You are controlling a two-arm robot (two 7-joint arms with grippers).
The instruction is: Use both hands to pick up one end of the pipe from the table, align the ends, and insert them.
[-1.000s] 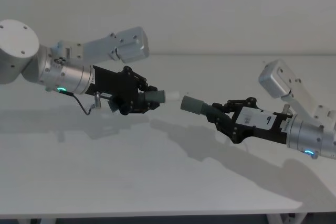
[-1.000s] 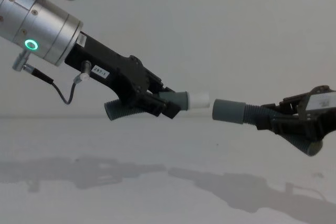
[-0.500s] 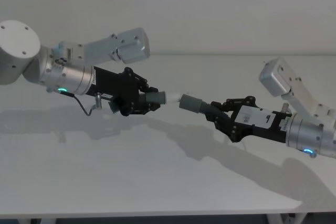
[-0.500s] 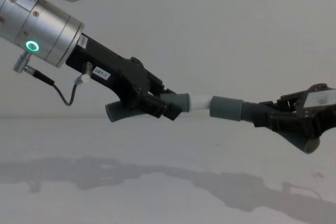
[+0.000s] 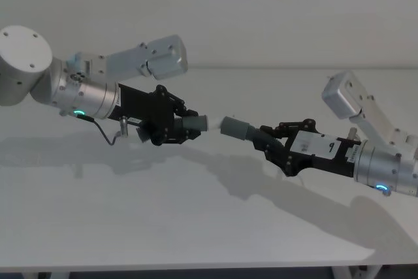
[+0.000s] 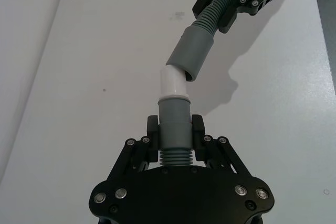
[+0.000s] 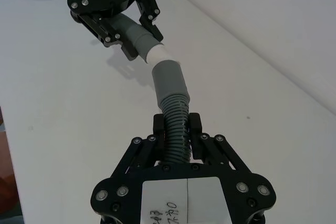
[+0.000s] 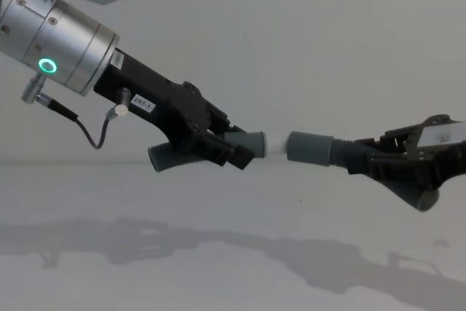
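Observation:
Both pipe pieces are held in the air above the white table. My left gripper is shut on the ribbed piece with the narrower cuff and its whitish tip. My right gripper is shut on the ribbed hose of the other piece, behind its wider grey cuff. In the chest view the whitish tip meets the mouth of the wide cuff. The left wrist view shows the two ends touching at a slight angle, with a short length of white still showing.
The table under the arms carries only their shadows. Silver arm links rise behind each gripper. A plain pale wall stands behind the table.
The two grippers have closed toward each other. The gap between the whitish tip and the wide cuff is gone, and less of the white shows than before.

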